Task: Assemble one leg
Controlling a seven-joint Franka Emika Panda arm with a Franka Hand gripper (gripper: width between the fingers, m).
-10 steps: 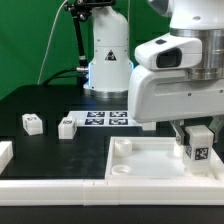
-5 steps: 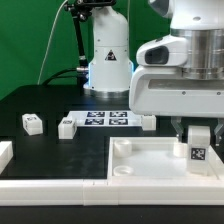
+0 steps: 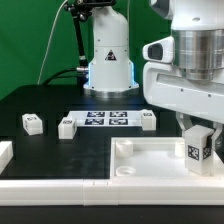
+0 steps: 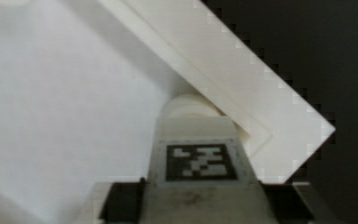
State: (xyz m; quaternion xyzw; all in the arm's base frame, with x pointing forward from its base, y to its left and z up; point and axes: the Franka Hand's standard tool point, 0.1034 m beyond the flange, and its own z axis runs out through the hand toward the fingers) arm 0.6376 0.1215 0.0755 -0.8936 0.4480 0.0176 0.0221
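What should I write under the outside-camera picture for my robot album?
The robot's gripper holds a small tagged leg at a corner of the white panel.

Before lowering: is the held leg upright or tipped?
Upright: the leg hangs vertical in the shut end effector, long edges plumb, over the panel corner.

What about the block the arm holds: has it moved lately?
Yes: the leg turned in place, tag toward the exterior view's left, above the same panel corner.
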